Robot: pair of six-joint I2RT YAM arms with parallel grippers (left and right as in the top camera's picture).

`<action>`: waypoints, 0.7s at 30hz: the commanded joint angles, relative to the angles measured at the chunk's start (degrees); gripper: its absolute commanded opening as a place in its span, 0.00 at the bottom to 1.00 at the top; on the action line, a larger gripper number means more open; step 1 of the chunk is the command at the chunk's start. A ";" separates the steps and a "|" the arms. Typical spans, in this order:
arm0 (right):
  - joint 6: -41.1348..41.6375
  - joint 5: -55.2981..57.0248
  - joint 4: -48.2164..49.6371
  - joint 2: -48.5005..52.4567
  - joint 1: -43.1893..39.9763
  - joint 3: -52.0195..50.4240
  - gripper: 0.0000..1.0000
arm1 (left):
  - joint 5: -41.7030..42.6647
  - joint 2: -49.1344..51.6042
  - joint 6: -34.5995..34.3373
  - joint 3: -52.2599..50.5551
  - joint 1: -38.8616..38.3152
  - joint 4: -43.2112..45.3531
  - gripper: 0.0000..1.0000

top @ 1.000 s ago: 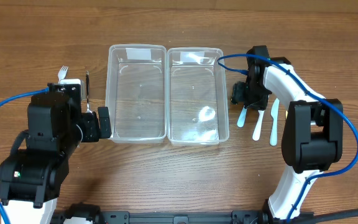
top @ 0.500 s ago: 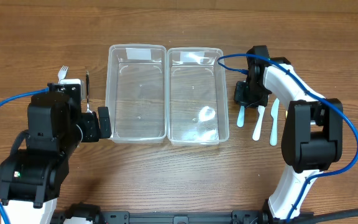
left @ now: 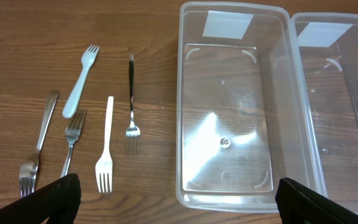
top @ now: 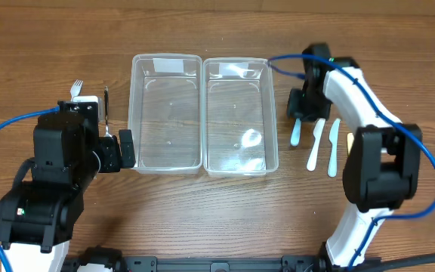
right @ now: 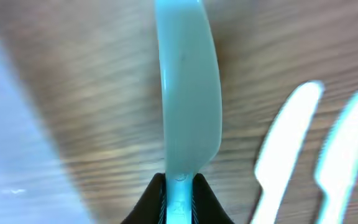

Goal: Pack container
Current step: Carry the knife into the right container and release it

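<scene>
Two clear rectangular plastic containers sit side by side in the middle of the wooden table [top: 217, 204], their long walls touching: the left container [top: 166, 106] and the right container [top: 236, 98], both holding nothing. Just beside the right container's outer wall, toward the table's right edge, the right gripper [top: 302, 115] has its fingers clamped on one end of a pale blue plastic knife [top: 296, 134], whose other end points toward the near edge. In the blurred right wrist view, I cannot tell whether the knife touches the wood. Two more plastic knives lie flat next to it, roughly parallel and apart from each other: a white knife [top: 315, 147] and then a pale blue-white knife [top: 333, 147]. That makes three knives counted. Toward the table's left edge, beside the left container, lie five forks: a pale blue plastic fork [left: 81, 81], a black-handled metal fork [left: 131, 93], a white plastic fork [left: 106, 146] and two all-metal forks [left: 42, 137] [left: 72, 140]. The left gripper [left: 191, 205] hovers near the near-left corner of the left container with its fingers spread wide, holding nothing.
</scene>
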 commanded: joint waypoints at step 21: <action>0.48 -1.01 0.44 3.74 21.42 6.54 0.36 | -0.31 -0.17 0.70 1.27 0.31 0.07 1.00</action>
